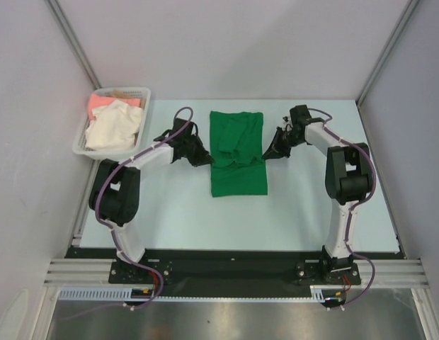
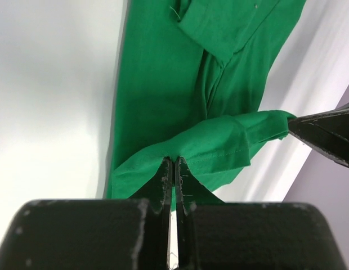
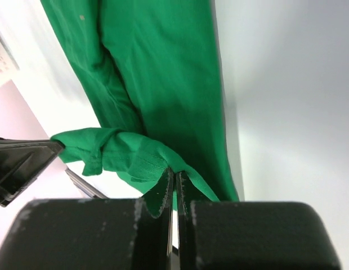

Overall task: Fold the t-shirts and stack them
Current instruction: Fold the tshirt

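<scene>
Left claw (image 2: pixel 173 164) and right claw (image 3: pixel 173 175) each clamped on soft green t-shirt (image 1: pixel 238 177), creased, roughly rectangular

A pale blue-white rectangular tabletop (image 1: pixel 297 212) lies in soft, even light. Plain light-grey wall panels (image 1: pixel 226 42) enclose its far and side edges, met by slanting silver aluminium posts (image 1: pixel 72 44). Along its near edge run a black strip (image 1: pixel 226 262), a ribbed aluminium rail (image 1: pixel 78 273) and a brushed grey metal sheet (image 1: pixel 234 322).

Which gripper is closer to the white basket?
Left. The left gripper pinches the green t-shirt on the edge facing the basket; the right gripper pinches the opposite edge, farther away.
</scene>
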You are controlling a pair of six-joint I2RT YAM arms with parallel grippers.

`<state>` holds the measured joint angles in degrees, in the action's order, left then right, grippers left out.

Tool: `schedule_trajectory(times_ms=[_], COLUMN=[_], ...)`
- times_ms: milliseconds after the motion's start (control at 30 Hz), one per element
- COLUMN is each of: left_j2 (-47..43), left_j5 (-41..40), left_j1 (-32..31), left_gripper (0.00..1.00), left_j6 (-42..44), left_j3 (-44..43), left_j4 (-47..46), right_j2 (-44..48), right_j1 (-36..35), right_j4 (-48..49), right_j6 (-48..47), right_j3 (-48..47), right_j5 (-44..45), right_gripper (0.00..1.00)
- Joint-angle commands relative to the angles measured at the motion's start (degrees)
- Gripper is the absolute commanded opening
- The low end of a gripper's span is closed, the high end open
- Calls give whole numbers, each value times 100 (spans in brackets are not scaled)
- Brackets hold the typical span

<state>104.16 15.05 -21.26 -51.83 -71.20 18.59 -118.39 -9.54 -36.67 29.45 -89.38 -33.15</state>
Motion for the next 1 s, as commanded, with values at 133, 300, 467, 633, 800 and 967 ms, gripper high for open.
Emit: schedule_trajectory(times_ms=[133,300,467,633,800,967], left_j2=[394,544,658,843,1001,1221], left_j5=[253,271,297,332,323,429], left_j1=[157,209,236,289,350,376], left_gripper=[0,0,0,0,0,0], left_j6=[156,147,156,156,156,138], left_j3=[-439,-588,-746,-939,-1054,-1247], left_j4=[-39,-48,-75,-4,4,4], right_j2=[-404,-606,-685,-852,-993,-1168], right_j1=[75,93,145,163,172,189], right_j4=[-148,-201,-227,-271,-271,-227], right_j6=[-27,-27,-18,-27,-27,34], right_j3=[-632,-896,-993,-1203,-1318,-1459], right_j5=[-315,-351,-324,-333,-333,-350], right_gripper=[0,0,0,0,0,0])
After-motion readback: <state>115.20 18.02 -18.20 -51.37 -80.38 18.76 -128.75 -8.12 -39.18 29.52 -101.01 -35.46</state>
